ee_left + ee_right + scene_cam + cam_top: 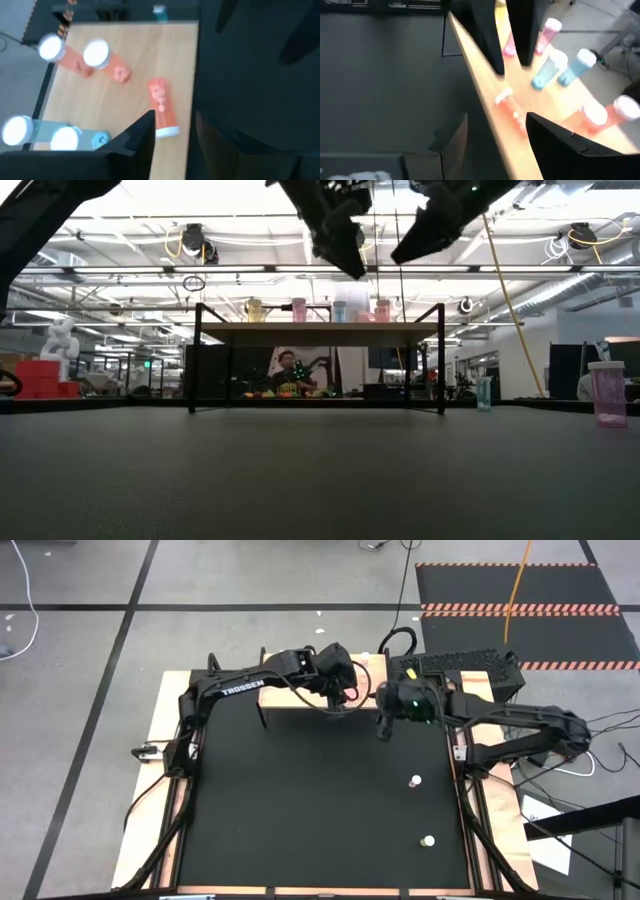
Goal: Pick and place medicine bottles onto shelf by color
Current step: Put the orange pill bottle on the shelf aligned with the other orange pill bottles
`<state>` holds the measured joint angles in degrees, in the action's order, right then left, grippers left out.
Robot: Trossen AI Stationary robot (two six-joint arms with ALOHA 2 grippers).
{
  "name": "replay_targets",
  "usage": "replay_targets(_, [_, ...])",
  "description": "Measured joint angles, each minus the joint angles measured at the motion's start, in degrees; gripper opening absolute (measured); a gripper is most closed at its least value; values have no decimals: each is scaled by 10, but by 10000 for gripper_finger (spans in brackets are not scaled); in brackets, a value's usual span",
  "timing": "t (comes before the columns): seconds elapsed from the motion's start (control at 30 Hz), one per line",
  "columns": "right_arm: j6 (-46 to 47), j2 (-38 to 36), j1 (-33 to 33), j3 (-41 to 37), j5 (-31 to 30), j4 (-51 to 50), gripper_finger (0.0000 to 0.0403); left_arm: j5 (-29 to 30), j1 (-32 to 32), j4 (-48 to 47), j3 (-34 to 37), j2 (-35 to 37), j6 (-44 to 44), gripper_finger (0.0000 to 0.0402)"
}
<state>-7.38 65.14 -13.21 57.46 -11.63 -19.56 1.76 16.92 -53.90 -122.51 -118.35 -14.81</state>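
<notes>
Left wrist view gives me the clearest read: one pink-orange bottle lies on its side on the shelf, near the front edge, its white cap pointing toward the shelf's left end. Behind it two more pink bottles stand upright together, and a pair of blue-green bottles stands in its own group, so the colours are already sorted into clusters.

My left claw hangs over the shelf with its fingers apart and nothing between them. My right claw hovers just off the shelf's front edge, spread wide and also empty.

I judge that this is the placing step for the pink group, with the toppled bottle not properly set. The next move calls for a light pinch across its round body, then tilting it up onto its flat base beside the other pinks, without nudging it over the edge.

Two bottles are yet to be shelved on the black surface, well apart from the shelf on my right side.

The bottles are small smooth cylinders, translucent tinted plastic under wide white caps. On its side, one should roll easily on the flat pale wood. The surface is matte and dark, and the shelf stands on thin black legs.
</notes>
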Motion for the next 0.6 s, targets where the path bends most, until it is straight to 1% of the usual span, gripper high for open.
replay_targets(0.13, [-72, 48, -56, 24, 67, -4, 195, 10, 7, -18, 18, -8, 10, 190])
replay_targets(0.27, [-110, 103, -99, 48, 131, -6, 195, 32, 15, -69, 8, -6, 32, 216])
replay_targets(0.33, [-128, 130, -111, 60, 148, -8, 195, 35, 19, -93, 5, 1, 42, 220])
replay_targets(0.4, [-142, 150, -117, 68, 149, -9, 195, 35, 19, -98, 4, 4, 52, 218])
replay_targets(0.5, [-152, 168, -123, 79, 149, -12, 195, 35, 17, -114, 4, 20, 60, 211])
replay_targets(0.6, [-156, 178, -130, 80, 149, -16, 194, 35, 14, -110, 4, 35, 62, 202])
